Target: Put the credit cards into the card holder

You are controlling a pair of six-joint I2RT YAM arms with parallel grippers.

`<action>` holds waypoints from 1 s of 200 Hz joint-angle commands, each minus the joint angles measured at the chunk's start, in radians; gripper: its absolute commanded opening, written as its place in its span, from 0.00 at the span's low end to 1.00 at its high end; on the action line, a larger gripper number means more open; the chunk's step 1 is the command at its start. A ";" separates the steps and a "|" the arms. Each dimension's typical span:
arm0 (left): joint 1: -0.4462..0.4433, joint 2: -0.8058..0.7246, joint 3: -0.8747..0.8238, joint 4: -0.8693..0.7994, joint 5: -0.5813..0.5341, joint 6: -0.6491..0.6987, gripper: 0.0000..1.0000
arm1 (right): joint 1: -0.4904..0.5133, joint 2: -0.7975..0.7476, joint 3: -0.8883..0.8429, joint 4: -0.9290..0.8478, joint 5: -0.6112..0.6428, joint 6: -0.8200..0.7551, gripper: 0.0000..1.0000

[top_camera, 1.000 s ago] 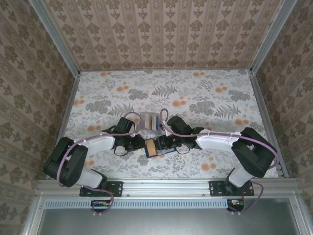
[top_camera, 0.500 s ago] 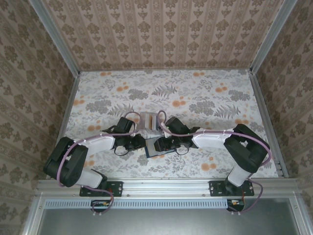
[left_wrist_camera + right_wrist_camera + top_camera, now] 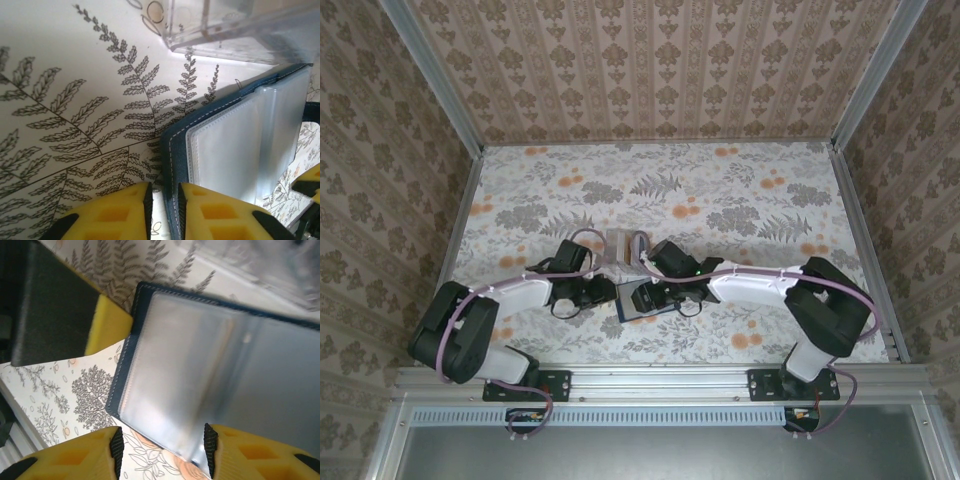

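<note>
The card holder (image 3: 642,301) lies open on the table between my two grippers, navy cover down and cloudy plastic sleeves (image 3: 200,365) up. In the left wrist view its stitched left edge (image 3: 172,165) runs between the pads of my left gripper (image 3: 163,192). It lies against the right pad, with a sliver of table showing beside the left one. My right gripper (image 3: 161,445) stands half open over the holder's near corner, gripping nothing. From above, the left gripper (image 3: 610,293) and right gripper (image 3: 655,290) crowd the holder. The credit cards are hidden.
A clear slotted rack (image 3: 623,243) stands just behind the holder, and its base (image 3: 220,25) is close above the cover. The left finger (image 3: 107,325) sits by the holder's far corner. Open floral tabletop (image 3: 720,190) stretches to the back walls.
The right arm has dipped slightly over the holder. Its jaws have widened. The left jaws have eased apart slightly.
</note>
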 commanded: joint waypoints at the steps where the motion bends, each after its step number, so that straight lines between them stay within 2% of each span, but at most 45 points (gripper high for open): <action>1: 0.026 -0.092 -0.013 -0.051 -0.007 -0.001 0.29 | -0.029 -0.080 0.072 -0.071 0.112 -0.040 0.50; 27: 0.058 -0.243 -0.005 -0.157 -0.071 0.009 0.41 | -0.027 -0.062 0.207 -0.185 0.262 -0.006 0.49; 53: 0.126 -0.362 0.025 -0.254 -0.108 0.028 0.51 | -0.022 0.013 0.321 -0.233 0.355 0.054 0.58; 65: 0.148 -0.385 0.043 -0.267 -0.108 0.038 0.57 | -0.019 0.042 0.358 -0.257 0.427 0.082 0.66; 84: 0.159 -0.375 0.110 -0.284 -0.117 0.086 0.60 | -0.020 0.064 0.388 -0.292 0.547 0.089 0.78; 90: 0.161 -0.368 0.136 -0.297 -0.129 0.104 0.61 | -0.020 0.075 0.399 -0.307 0.575 0.075 0.89; 92: 0.161 -0.364 0.145 -0.304 -0.135 0.111 0.61 | -0.019 0.080 0.407 -0.313 0.585 0.071 0.96; 95: 0.162 -0.360 0.157 -0.314 -0.145 0.120 0.61 | -0.019 0.086 0.417 -0.322 0.600 0.065 0.99; 106: 0.167 -0.346 0.190 -0.333 -0.186 0.140 0.62 | -0.012 0.123 0.462 -0.357 0.637 0.048 1.00; 119: 0.193 -0.334 0.208 -0.332 -0.211 0.135 0.65 | -0.008 0.179 0.529 -0.386 0.623 0.038 1.00; 133: 0.241 -0.313 0.233 -0.346 -0.199 0.127 0.66 | -0.007 0.230 0.590 -0.418 0.607 0.063 1.00; 148: 0.286 -0.289 0.257 -0.361 -0.199 0.120 0.71 | 0.004 0.260 0.603 -0.371 0.608 0.055 1.00; 164: 0.332 -0.259 0.264 -0.356 -0.198 0.099 0.77 | 0.032 0.284 0.601 -0.316 0.658 0.016 1.00; 177: 0.367 -0.233 0.277 -0.357 -0.172 0.091 0.80 | 0.041 0.319 0.642 -0.349 0.682 0.012 1.00; 184: 0.378 -0.225 0.283 -0.361 -0.167 0.101 0.90 | 0.044 0.341 0.664 -0.366 0.687 0.010 1.00; 200: 0.383 -0.219 0.282 -0.358 -0.205 0.132 0.97 | 0.051 0.388 0.692 -0.376 0.708 0.003 1.00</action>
